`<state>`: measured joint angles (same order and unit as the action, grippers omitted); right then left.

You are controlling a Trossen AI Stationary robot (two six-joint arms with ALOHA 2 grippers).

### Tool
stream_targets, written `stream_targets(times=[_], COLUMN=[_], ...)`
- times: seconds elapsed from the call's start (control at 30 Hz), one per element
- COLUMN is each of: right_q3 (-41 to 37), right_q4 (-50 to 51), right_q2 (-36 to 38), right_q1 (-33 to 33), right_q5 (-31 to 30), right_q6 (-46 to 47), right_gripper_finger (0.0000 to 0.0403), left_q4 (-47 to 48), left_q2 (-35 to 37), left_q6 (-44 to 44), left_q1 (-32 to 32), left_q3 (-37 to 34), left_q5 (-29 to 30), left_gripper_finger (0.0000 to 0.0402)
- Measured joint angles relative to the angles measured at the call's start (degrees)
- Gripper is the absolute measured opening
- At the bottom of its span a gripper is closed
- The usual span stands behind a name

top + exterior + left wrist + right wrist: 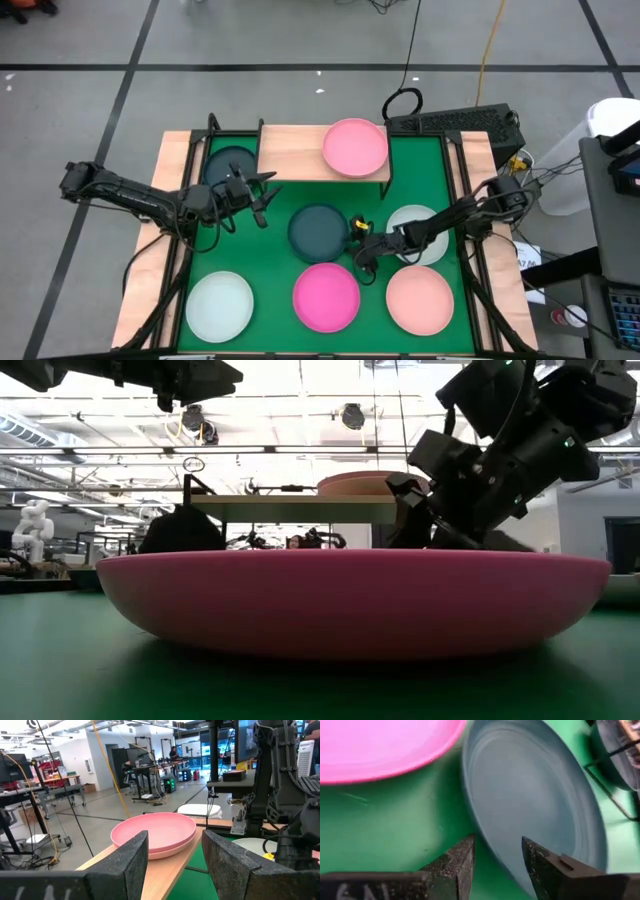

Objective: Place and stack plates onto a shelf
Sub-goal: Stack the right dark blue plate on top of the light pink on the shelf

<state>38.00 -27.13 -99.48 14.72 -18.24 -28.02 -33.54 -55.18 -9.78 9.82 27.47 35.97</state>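
Observation:
The shelf [300, 152] stands at the mat's far side with a pink plate [355, 147] flat on its right half. A dark plate [230, 165] lies just beyond its left end. A dark teal plate [318, 232] lies flat mid-mat. My right gripper [497, 847] is open and low at that plate's near right rim [492, 862], with the rim between its fingers. A pale plate [412, 222] lies partly under the right arm. My left gripper [262, 195] hovers open, left of the teal plate, looking level at the pink plate [155, 832].
Three plates lie in a row along the green mat's near edge: a mint-white one [219, 305], a magenta one [326, 296] and a salmon one [420, 299]. The magenta plate [350, 605] fills the low view. The mat [265, 265] between the plates is bare.

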Motion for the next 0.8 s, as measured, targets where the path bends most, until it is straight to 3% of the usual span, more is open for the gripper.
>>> stream_targets(times=[0.17, 0.4, 0.8], right_q3=[0.0, 0.0, 0.0], right_q4=[0.0, 0.5, -1.0], right_q2=[-0.8, 0.4, 8.5], right_q1=[0.0, 0.0, 1.4], right_q5=[-1.4, -1.2, 0.4], right_q6=[-1.7, -1.6, -4.6], right_gripper_finger=[0.0112, 0.0010, 0.0002], left_q4=[0.4, 0.5, 0.5], left_q2=[0.0, 0.0, 0.0], left_q6=[0.1, 0.0, 0.0], left_q1=[0.0, 0.0, 0.0], left_q3=[0.0, 0.0, 0.0], left_q5=[0.0, 0.0, 0.0], left_gripper_finger=[0.0191, 0.0191, 0.0191])
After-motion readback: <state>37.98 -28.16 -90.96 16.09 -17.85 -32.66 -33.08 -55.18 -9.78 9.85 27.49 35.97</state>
